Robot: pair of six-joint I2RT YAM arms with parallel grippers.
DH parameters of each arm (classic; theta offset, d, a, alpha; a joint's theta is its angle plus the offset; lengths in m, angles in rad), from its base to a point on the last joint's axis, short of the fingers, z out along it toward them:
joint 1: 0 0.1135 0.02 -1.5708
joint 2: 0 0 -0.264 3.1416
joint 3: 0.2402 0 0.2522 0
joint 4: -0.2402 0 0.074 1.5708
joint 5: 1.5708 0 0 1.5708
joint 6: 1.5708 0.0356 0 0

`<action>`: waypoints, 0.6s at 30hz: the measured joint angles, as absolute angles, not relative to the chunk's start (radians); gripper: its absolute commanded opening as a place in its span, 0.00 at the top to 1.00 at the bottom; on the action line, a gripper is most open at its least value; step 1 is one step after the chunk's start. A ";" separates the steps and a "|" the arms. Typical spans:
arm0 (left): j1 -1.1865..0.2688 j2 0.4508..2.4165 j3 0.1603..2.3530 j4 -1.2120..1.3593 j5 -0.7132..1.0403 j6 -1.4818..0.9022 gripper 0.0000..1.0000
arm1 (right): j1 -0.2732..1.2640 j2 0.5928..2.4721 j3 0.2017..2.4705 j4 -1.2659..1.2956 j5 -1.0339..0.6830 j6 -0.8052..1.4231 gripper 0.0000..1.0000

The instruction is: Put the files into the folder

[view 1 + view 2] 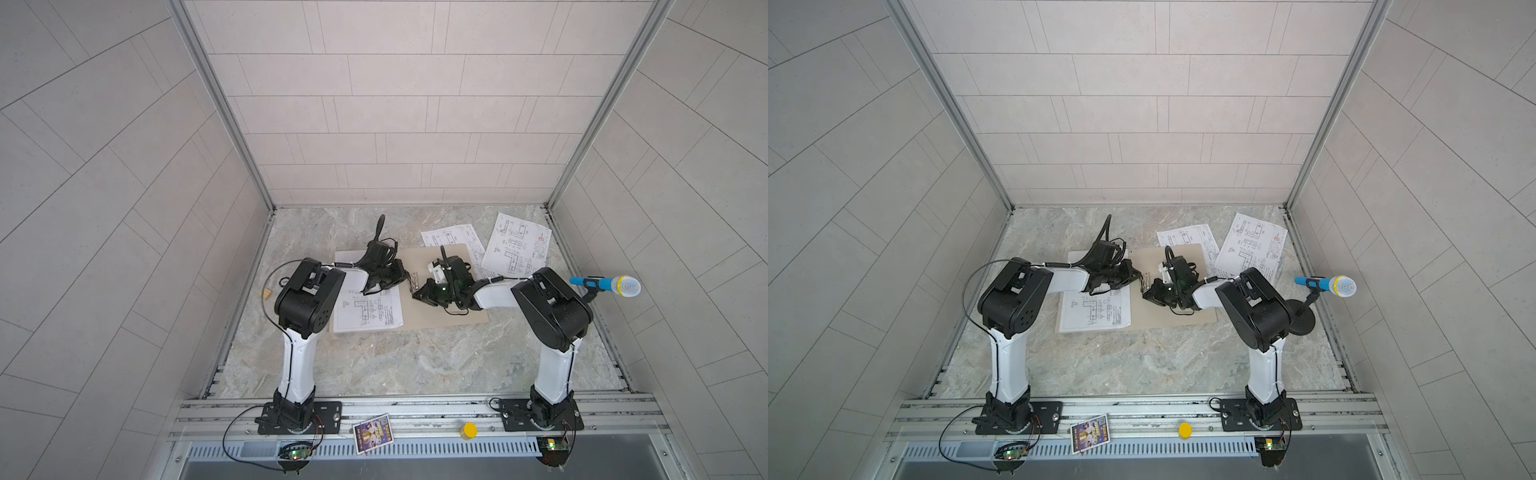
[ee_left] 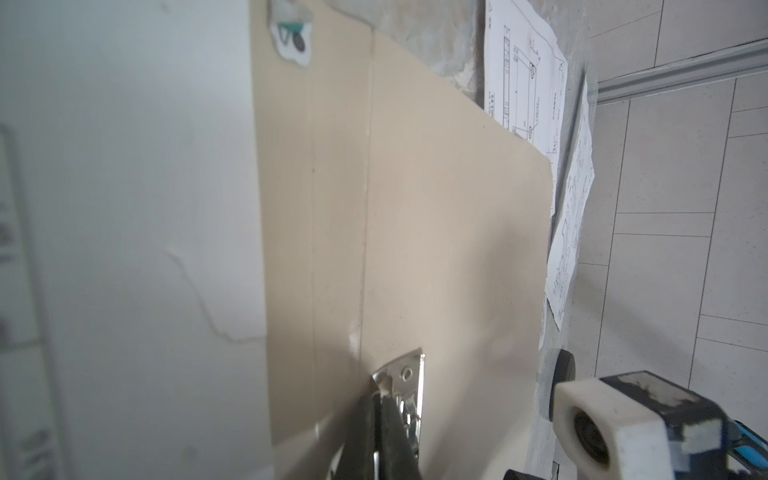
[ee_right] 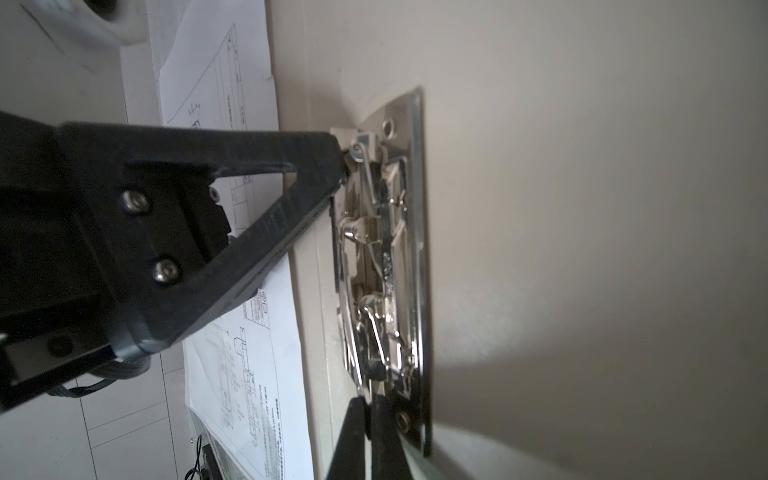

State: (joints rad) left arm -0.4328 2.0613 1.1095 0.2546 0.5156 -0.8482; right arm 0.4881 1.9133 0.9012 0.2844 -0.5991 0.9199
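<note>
- the marble table (image 1: 374, 365) is filling the whole floor of the booth, and everything is sitting on it.
- the folder (image 1: 424, 319) is lying wide open and flat around the middle, toward the back. its right half is showing bare tan card in both top views.
- the files: the first sheet (image 1: 374, 311) is lying flat on the folder's left half, just beside the spine. the second sheet (image 1: 453, 237) is sitting on the table at the back with a corner tucked under the folder's far right corner. the third sheet (image 1: 517, 245), the one with the red mark, is lying right of it with their edges overlapping. those two aren't in the folder yet.
- the left gripper (image 1: 405, 277) is reaching across the first sheet with its jaws pressed together, tip touching the far end of the clip.
- the right gripper (image 1: 415, 294) is coming in over the bare half, jaws closed tight too, tip sitting at the clip's near end. honestly can't tell if either one is pinching a piece of it.
- a blue microphone (image 1: 604, 284) is standing on its stand near the right wall.
- the metal clip (image 3: 386, 257) is running along the folder's spine, between the two tips.
- a colourful picture card (image 1: 372, 432) is lying on the front rail.
- a yellow cap (image 1: 470, 430) is sitting on that rail, right of the card.
- a little wooden block (image 1: 266, 294) is sitting by the left wall.
</note>
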 measured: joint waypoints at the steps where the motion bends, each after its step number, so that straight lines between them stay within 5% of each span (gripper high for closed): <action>1: -0.432 2.063 1.111 0.253 0.518 -0.847 1.00 | 0.487 1.915 0.901 0.284 -0.600 0.920 1.00; 18: -0.432 2.083 1.128 0.259 0.542 -0.841 1.00 | 0.453 1.909 0.797 0.476 -0.607 1.031 1.00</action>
